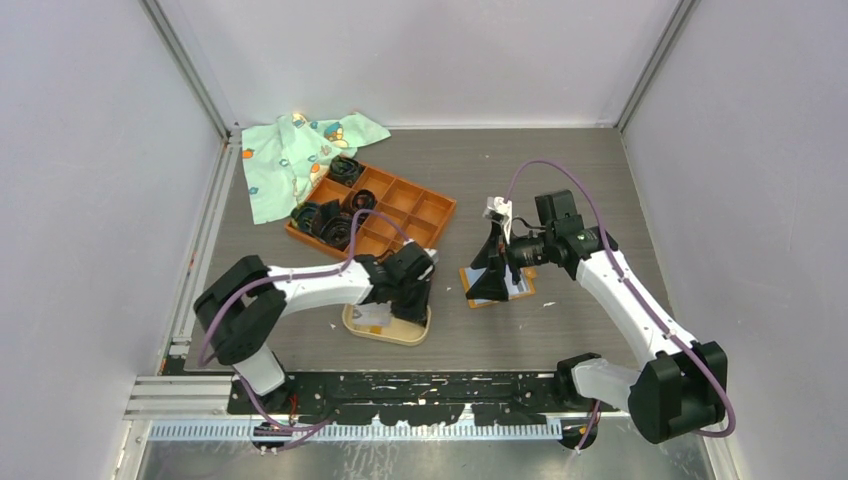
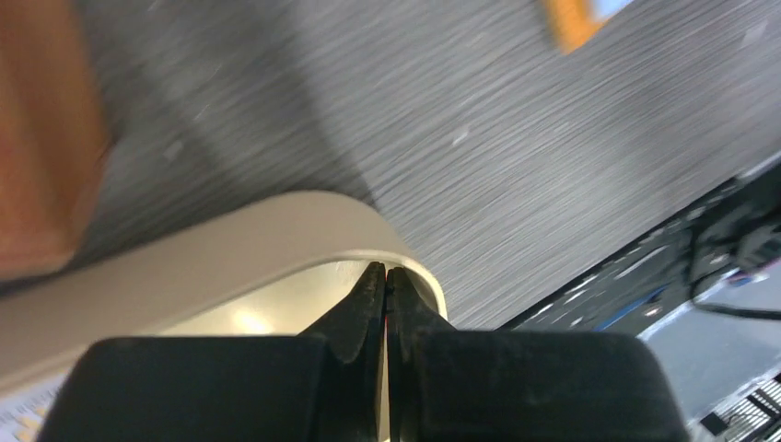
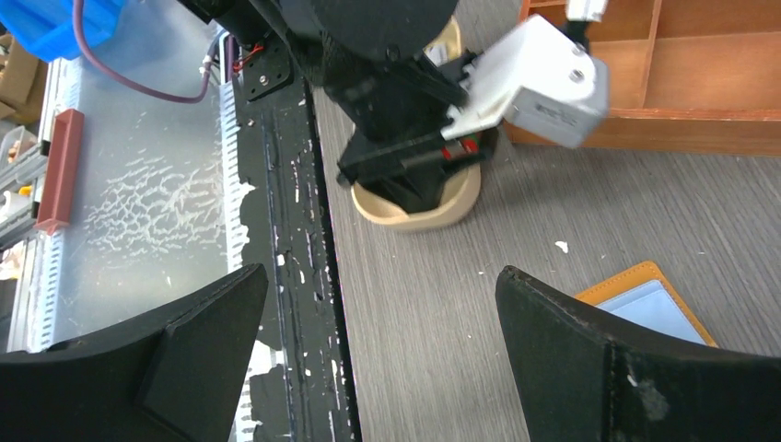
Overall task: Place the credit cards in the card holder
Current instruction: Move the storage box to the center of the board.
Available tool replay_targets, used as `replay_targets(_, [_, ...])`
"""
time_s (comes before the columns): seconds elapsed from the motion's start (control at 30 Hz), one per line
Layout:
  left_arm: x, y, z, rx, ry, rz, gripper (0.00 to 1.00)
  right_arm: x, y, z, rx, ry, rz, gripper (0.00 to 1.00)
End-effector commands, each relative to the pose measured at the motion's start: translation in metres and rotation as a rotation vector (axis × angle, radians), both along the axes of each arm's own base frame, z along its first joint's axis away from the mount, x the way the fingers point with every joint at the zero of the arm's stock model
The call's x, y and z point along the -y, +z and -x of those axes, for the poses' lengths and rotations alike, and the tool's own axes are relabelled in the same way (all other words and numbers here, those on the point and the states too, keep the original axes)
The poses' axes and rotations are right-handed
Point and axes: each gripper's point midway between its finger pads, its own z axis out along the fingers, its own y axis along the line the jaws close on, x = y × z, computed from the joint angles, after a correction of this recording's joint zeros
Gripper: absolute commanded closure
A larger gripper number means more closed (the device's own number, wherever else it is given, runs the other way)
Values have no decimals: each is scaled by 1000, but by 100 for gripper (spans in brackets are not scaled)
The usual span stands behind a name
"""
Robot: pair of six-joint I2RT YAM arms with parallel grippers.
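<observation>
Left wrist view: the left tool (image 2: 386,273) is clenched, its tips pressed together with nothing seen between them. It sits low inside the beige tray (image 2: 276,216), which rests on the table (image 2: 553,138) just in front of the orange grid tray (image 1: 400,205). The right tool (image 3: 382,276) hangs released, jaws wide, above the orange wallet (image 3: 645,290). No credit cards show plainly, though a pale flat piece (image 1: 372,316) in the beige tray may be one. The step looks like moving the beige tray towards the orange wallet. Next, the left tool should lift clear and a card be fetched from the beige tray.
</observation>
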Motion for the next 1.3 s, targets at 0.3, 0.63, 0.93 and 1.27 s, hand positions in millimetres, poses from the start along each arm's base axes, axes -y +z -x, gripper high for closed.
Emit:
replay_targets(0.3, [167,66,-57,61,-43,534,93,18,5,0,65,-32,18,1])
replay_targets(0.63, [122,128,-75,281,-88,596,77,41,37,2,4,-114,-152,1])
replay_targets(0.93, [2,116,-47,451,-51,336,68,22,-25,-11,-262,-240,37,17])
replay_targets(1.27, [-18,69,-16,242,287,515,49,-20,-94,-29,-660,-496,66,43])
